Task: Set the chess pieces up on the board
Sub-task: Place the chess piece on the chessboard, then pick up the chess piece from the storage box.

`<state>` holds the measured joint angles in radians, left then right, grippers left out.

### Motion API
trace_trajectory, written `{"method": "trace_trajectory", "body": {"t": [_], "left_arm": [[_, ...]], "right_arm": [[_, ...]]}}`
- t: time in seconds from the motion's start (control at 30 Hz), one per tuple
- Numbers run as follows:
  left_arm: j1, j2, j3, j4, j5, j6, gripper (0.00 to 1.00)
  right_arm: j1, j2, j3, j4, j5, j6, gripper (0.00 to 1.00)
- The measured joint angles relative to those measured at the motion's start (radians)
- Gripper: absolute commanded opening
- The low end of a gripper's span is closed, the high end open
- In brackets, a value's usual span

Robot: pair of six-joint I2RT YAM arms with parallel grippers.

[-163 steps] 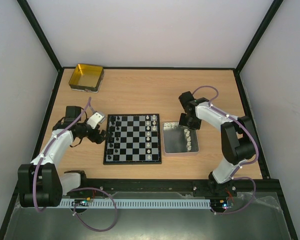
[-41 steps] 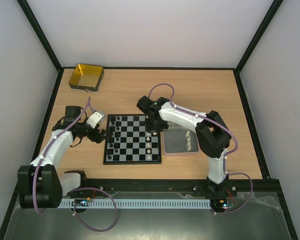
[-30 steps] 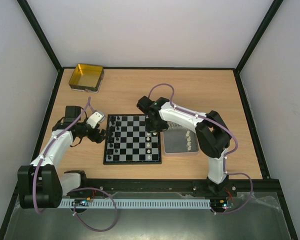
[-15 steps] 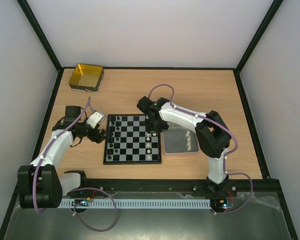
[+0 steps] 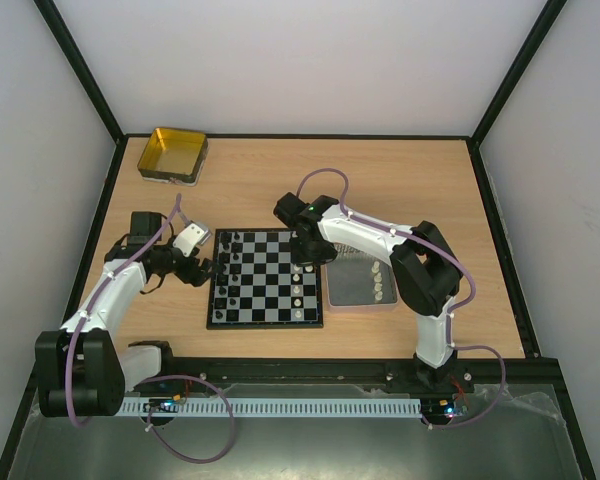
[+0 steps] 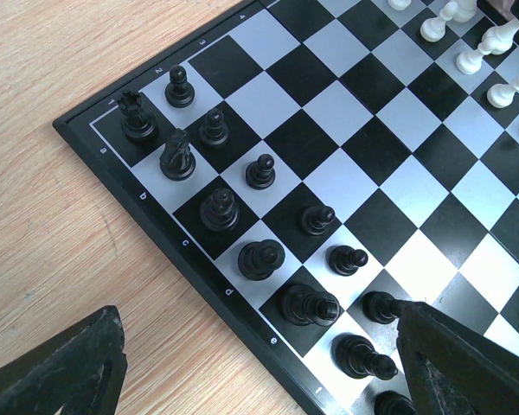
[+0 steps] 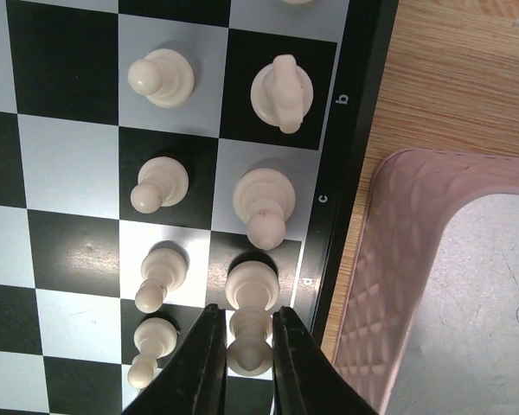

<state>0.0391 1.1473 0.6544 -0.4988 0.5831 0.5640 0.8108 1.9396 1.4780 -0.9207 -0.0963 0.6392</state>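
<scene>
While left claw (image 6: 258,313) sits released, right claw (image 7: 246,316) grasps one of seven whole white pieces (image 7: 261,203) on board (image 7: 65,65).

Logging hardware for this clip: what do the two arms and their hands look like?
Both the left arm and right arm have white links, black joints and bases, with a looping purple cable. The right hand has black tapered fingers.
</scene>
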Motion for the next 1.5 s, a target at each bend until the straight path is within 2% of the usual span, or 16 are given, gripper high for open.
{"method": "trace_trajectory", "body": {"t": [0.13,0.33,0.63,0.8,0.87,1.1,1.17,1.5], "left_arm": [[0.0,0.0,0.0,0.0,0.0,0.0,0.86],[0.0,0.0,0.0,0.0,0.0,0.0,0.86],[0.0,0.0,0.0,0.0,0.0,0.0,0.86],[0.0,0.0,0.0,0.0,0.0,0.0,0.86],[0.0,0.0,0.0,0.0,0.0,0.0,0.85],[0.0,0.002,0.0,0.0,0.0,0.0,0.86],[0.0,0.003,0.0,0.0,0.0,0.0,0.86],[-0.002,0.006,0.0,0.0,0.0,0.0,0.86]], "right_arm": [[0.0,0.0,0.0,0.001,0.0,0.0,0.15],[0.0,0.0,0.001,0.0,0.002,0.0,0.26],[-0.007,-0.002,0.018,-0.006,0.011,0.0,0.29],[-0.048,-0.048,0.016,-0.025,0.033,0.0,0.29],[-0.082,-0.094,0.004,-0.028,0.042,0.0,0.34],[-0.241,-0.296,-0.159,-0.035,0.075,-0.014,0.4],[-0.276,-0.315,-0.226,-0.034,0.08,-0.019,0.44],[-0.383,-0.336,-0.385,0.015,0.052,-0.03,0.43]]}}
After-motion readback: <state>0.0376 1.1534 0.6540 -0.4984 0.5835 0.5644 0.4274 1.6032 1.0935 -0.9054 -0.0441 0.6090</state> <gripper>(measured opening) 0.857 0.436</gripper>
